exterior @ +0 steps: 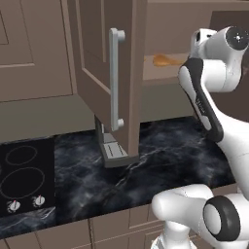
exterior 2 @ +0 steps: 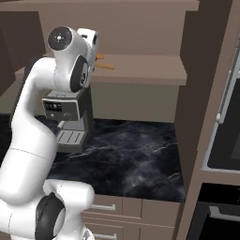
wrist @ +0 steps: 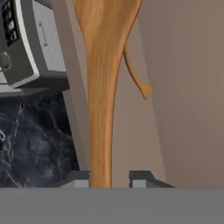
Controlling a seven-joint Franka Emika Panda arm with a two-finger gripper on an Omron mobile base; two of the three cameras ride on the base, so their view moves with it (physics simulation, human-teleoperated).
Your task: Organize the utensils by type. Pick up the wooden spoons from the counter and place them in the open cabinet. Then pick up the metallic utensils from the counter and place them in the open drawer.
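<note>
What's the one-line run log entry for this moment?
stage: wooden spoons to cabinet | pincer: shut on wooden spoon, over shelf | second spoon: already on shelf

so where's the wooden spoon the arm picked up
It's in the gripper, held over the open cabinet's shelf; in the hand view this wooden spoon runs up the middle, with a second spoon on the shelf beyond it.

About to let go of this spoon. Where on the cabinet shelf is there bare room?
The shelf is bare from the lying wooden spoon rightward to the cabinet's side wall. The left end is crowded: the held spoon between the fingers hangs beside the other one.
</note>
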